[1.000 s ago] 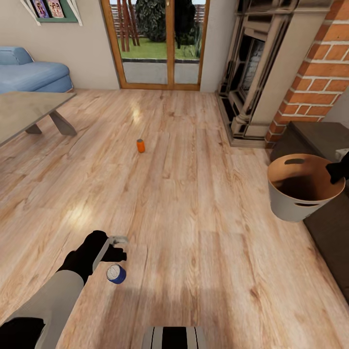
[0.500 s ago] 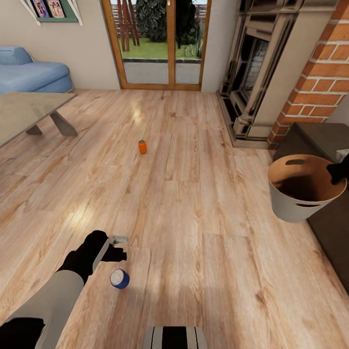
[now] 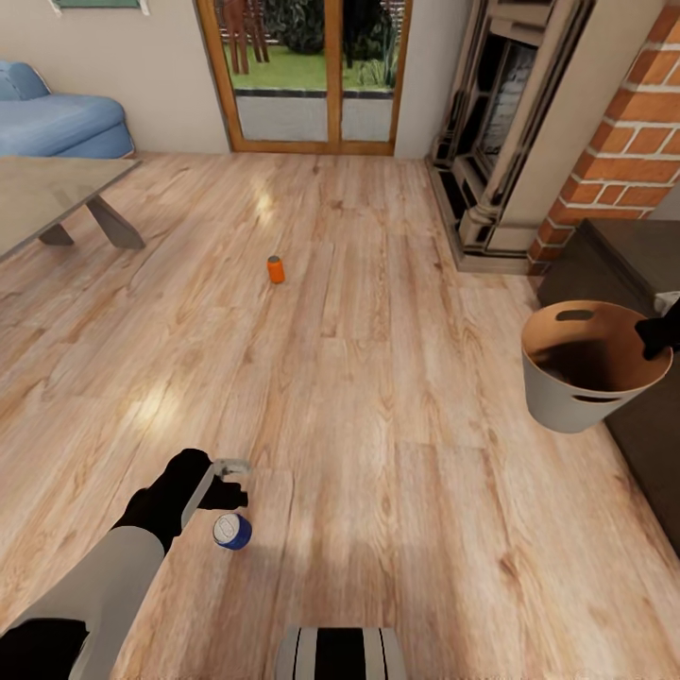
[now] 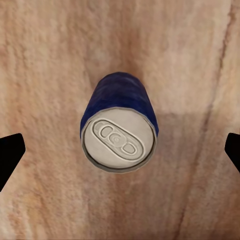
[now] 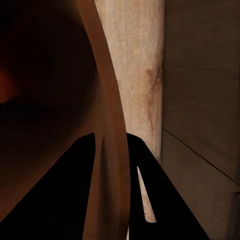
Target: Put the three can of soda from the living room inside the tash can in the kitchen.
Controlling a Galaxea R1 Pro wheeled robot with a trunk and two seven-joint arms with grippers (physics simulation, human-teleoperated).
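1 blue can (image 4: 119, 131) stands between the spread left gripper (image 4: 120, 155) fingers.

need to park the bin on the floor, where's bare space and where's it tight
Bare floor spans the middle, between the blue can under the left gripper and the trash can the right gripper holds by its rim. Beyond the orange can, floor runs bare to the glass doors. It is tight along the dark cabinet and fireplace.

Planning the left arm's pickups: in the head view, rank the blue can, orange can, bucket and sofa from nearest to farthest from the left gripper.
1. Blue can, on the floor right beside the left gripper.
2. Orange can, mid-floor ahead.
3. Bucket, far right.
4. Sofa, by the back wall at left.
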